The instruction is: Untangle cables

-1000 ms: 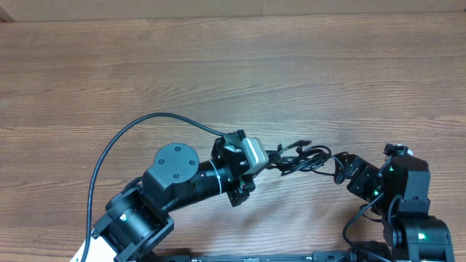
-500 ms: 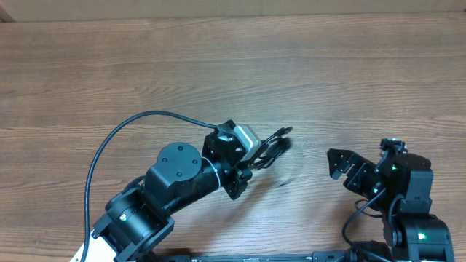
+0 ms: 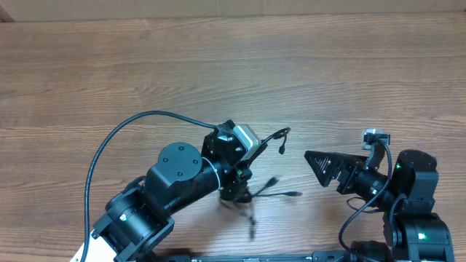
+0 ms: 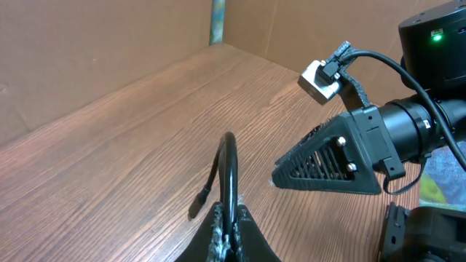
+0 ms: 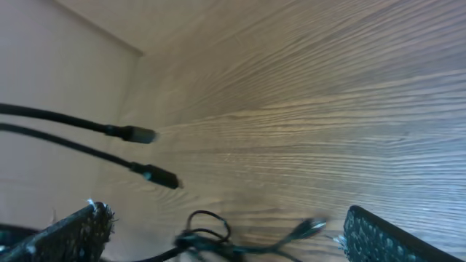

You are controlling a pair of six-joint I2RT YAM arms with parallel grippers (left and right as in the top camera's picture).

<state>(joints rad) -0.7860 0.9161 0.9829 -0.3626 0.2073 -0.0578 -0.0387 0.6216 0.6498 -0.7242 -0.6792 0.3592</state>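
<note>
My left gripper (image 3: 254, 154) is shut on one thin black cable (image 3: 274, 137), which arcs up and right to a small plug. In the left wrist view the jaws (image 4: 231, 215) pinch this cable (image 4: 231, 164), and its plug (image 4: 199, 207) hangs well above the wood. A tangled bundle of cables (image 3: 263, 193) hangs in the air below the left gripper, blurred, with plugs sticking out. My right gripper (image 3: 321, 167) is open and empty to the right of it. In the right wrist view the bundle (image 5: 210, 237) lies between the right gripper's spread fingers (image 5: 73, 234), and two plug ends (image 5: 138, 135) hang at left.
The left arm's thick black cable (image 3: 124, 133) loops over the table at left. A cardboard wall (image 4: 109, 44) borders the far edge of the wooden table (image 3: 306, 73). The right arm's body (image 3: 415, 189) stands at the front right.
The right gripper has moved up, still wide open. The left gripper pulled left with one cable; the rest of the tangle has swung down and hangs beneath it.
</note>
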